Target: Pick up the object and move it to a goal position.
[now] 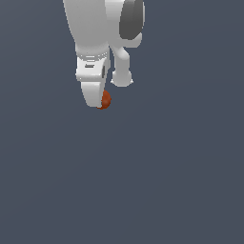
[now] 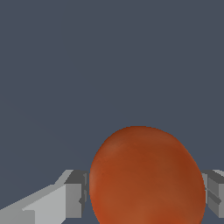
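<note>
I have the small orange-red, rounded, slightly mottled lump [image 2: 146, 177] sitting between my white, blocky jaws: in the wrist view a grey pad [image 2: 74, 192] stands against one flank of it and the other pad [image 2: 215, 192] against the opposite flank, with no gap that I can make out on either side, so I judge that I am closed on it. In the exterior view only a sliver of the lump [image 1: 105, 99] shows, peeking out from behind my white finger [image 1: 93, 93] near the top of the picture. Whether it rests on the flat slate-grey counter [image 1: 143, 181] or hangs above it I cannot tell, as there is no shadow to read.

My judgement is that the pick is made and the carry is the step in hand. No goal marker is visible in either view, so the next move calls for a firm hold and a smooth travel without letting the lump roll out

The lump looks smooth-skinned, egg-like, darker toward its edges
</note>
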Available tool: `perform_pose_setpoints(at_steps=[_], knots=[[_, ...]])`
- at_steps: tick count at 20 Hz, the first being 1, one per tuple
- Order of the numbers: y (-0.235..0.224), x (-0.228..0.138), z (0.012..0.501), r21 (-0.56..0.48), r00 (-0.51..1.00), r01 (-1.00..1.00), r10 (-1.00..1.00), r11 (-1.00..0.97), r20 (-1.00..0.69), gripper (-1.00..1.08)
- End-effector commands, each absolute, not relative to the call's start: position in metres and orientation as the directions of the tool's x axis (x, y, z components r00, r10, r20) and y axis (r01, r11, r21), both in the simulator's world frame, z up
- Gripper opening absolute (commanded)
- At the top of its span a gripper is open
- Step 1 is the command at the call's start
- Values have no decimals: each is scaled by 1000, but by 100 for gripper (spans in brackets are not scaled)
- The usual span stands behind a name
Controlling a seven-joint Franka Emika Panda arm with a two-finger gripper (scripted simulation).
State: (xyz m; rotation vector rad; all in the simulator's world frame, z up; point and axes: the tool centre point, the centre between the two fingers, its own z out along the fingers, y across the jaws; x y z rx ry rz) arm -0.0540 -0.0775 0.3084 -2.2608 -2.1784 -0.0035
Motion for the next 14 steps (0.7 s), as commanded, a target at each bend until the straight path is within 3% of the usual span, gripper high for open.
perform_pose_setpoints(at_steps=[1, 14], knots=[[-85, -51, 327, 0, 37, 999, 999, -37, 3, -100], [-103, -42, 365, 0, 39, 999, 999, -39, 0, -100]])
